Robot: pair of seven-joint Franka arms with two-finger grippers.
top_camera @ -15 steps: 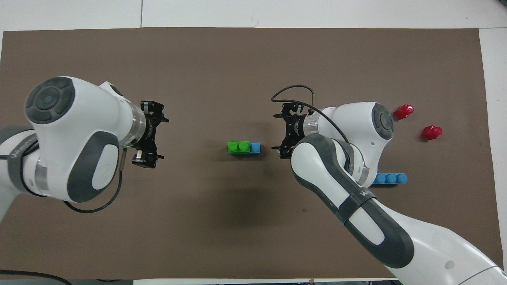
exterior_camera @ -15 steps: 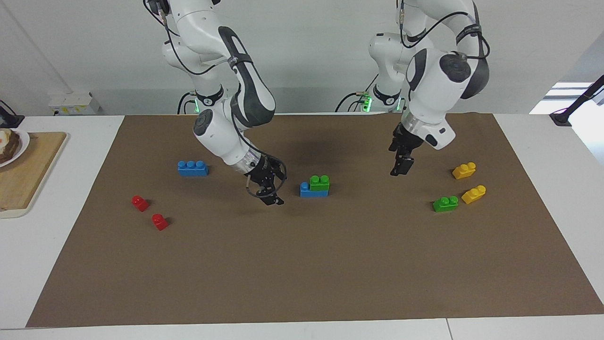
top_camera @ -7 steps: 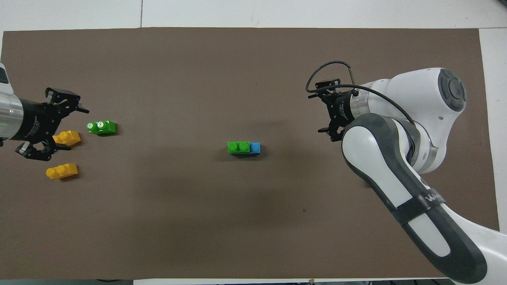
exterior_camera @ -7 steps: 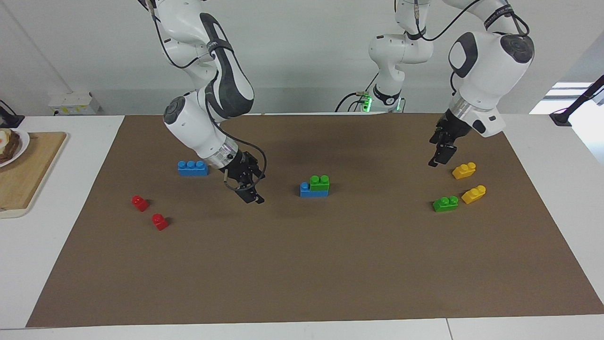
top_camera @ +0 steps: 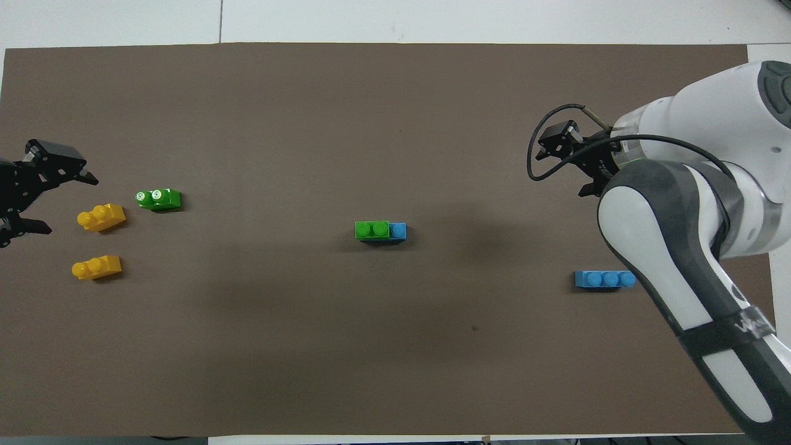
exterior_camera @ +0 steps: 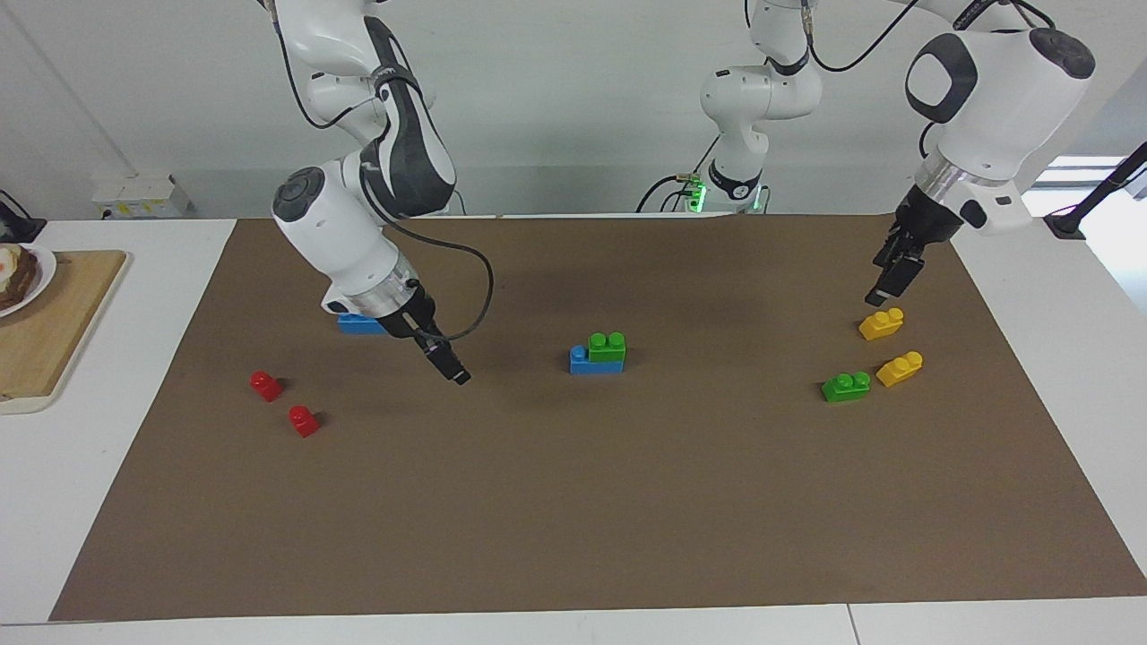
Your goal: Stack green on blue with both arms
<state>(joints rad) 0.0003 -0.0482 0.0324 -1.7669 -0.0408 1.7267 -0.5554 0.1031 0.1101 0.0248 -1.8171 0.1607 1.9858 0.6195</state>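
Observation:
A green two-stud brick [exterior_camera: 607, 347] sits on a blue brick [exterior_camera: 581, 361] at the mat's middle, and one blue stud [top_camera: 398, 230] shows beside the green brick [top_camera: 371, 229]. A second green brick [exterior_camera: 846, 386] [top_camera: 158, 198] lies toward the left arm's end. A second blue brick [top_camera: 604, 279] lies toward the right arm's end, partly hidden by the arm in the facing view [exterior_camera: 358, 324]. My left gripper [exterior_camera: 883, 287] [top_camera: 68, 205] is open and empty, over the mat by the yellow bricks. My right gripper [exterior_camera: 452, 372] [top_camera: 561, 168] is open and empty, over the mat between the two blue bricks.
Two yellow bricks [exterior_camera: 881, 323] [exterior_camera: 899, 368] lie near the loose green brick. Two red bricks [exterior_camera: 265, 385] [exterior_camera: 303, 420] lie toward the right arm's end. A wooden board [exterior_camera: 54, 331] with a plate of food [exterior_camera: 18, 278] stands off the mat at that end.
Both grippers have moved away from the middle stack, each toward its own end of the table. The green-on-blue stack has not moved.

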